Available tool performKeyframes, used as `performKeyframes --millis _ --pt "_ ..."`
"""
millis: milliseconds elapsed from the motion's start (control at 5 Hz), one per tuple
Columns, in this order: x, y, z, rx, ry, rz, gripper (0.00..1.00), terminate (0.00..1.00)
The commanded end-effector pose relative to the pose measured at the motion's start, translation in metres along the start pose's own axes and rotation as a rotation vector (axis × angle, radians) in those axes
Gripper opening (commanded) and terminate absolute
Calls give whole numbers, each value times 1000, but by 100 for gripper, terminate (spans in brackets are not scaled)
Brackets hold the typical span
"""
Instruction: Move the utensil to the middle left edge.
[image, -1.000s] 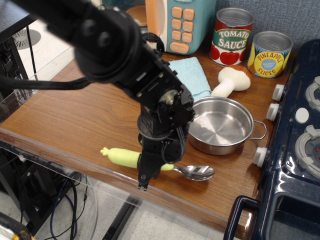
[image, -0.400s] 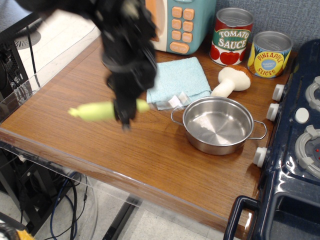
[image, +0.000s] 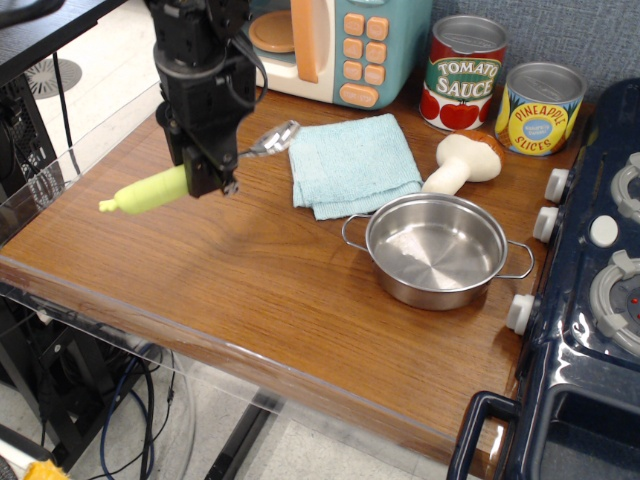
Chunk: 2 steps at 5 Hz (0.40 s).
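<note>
1. Spoon (image: 178, 172) first: you have it off the surface, caught in the black gripper (image: 208, 180) over the left part of the brown wood-grain surface (image: 250, 290).
2. Your jaws are closed on the spoon where the pale yellow-green carrot-shaped handle meets the metal stem (the exact contact point is hidden behind the gripper body).
3. You can see the handle sticking out to the left of the gripper and tilting slightly down, its tip ending near the left edge of the surface (image: 70, 215).
4. The shiny metal bowl pokes out on the right side of the gripper, angled upward, just beside the far-left corner of the light blue cloth (image: 352, 163).
5. That cloth lies folded on the surface, between the toy microwave (image: 345, 45) at the back and the steel two-handled pot (image: 437, 249) toward the front.
6. The pot stands empty and upright, well apart from the spoon.
7. Behind the pot you have a toy mushroom (image: 462, 162) lying on its side, and further back a tomato sauce can (image: 463, 72) beside a pineapple slices can (image: 539, 107).
8. A dark blue toy stove (image: 590, 300) fills the right side (its white knobs face the pot).
</note>
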<state>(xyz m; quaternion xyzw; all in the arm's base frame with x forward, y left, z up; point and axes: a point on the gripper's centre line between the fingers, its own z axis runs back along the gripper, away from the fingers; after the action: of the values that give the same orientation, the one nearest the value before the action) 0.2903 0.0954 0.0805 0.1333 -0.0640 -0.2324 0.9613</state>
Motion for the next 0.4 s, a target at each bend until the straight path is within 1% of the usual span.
performKeyframes --millis 0,200 --pt "-15 45 -19 48 78 318 0 0" --pt "-21 65 -38 52 124 420 0 0"
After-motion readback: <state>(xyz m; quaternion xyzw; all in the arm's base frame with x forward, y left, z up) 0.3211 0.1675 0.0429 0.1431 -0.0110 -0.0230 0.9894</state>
